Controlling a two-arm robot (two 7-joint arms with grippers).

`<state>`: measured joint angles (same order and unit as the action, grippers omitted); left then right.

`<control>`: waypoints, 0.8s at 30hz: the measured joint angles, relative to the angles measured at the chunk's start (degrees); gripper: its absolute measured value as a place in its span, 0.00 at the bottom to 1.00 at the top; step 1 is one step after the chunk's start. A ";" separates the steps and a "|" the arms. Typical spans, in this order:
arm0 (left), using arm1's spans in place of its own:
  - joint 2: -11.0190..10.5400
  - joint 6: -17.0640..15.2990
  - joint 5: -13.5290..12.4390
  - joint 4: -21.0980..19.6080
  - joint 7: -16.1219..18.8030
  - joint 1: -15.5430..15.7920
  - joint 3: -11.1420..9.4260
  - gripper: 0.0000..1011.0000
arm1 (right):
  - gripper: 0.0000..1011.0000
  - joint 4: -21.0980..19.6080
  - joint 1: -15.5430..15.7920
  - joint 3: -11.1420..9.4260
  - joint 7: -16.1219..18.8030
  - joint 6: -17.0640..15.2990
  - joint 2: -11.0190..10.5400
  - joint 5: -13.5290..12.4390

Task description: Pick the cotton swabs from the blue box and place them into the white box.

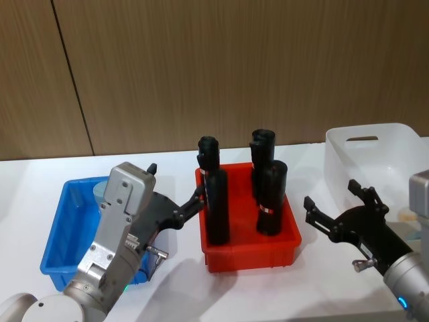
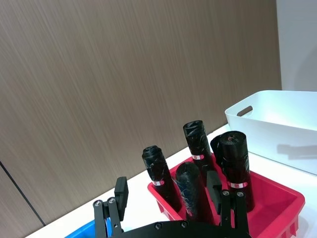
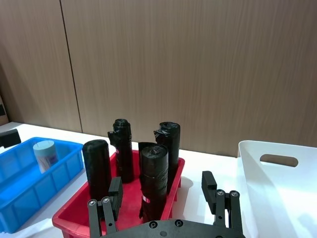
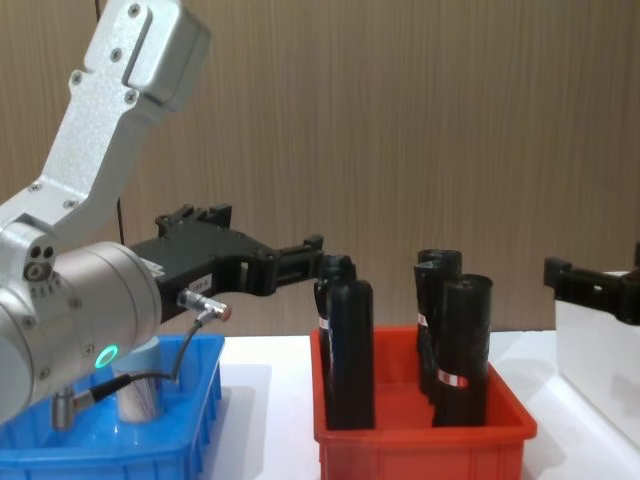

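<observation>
Left arm, right arm: silver-grey cast links, small screws. Left gripper, right gripper: black bolted fingers. Green LED, grey cable at left wrist; blue LED right.

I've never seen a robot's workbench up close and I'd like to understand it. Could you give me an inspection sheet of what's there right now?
Surface: white table, with three bins in a row.
Job's things: one cotton swabs tub stands in the blue box on the left; white box on the right.
Clutter: red bin in the middle, holding four upright rolls of black plastic bags.
Grippers: left gripper open, raised over the blue box's right side; right gripper open, over the table between the red bin and the white box.
Cables: thin cable with a metal plug hangs from the left wrist.
Surroundings: wood-panel wall.
</observation>
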<state>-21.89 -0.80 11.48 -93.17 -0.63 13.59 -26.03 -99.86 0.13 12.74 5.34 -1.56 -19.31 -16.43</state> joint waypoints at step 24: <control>0.00 0.00 0.00 0.00 0.00 0.00 0.00 0.99 | 0.99 14.64 -8.20 -1.34 13.68 2.27 0.63 -2.15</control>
<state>-21.89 -0.80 11.48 -93.17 -0.63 13.58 -26.03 -85.22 -8.07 11.39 19.02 0.71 -18.69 -18.59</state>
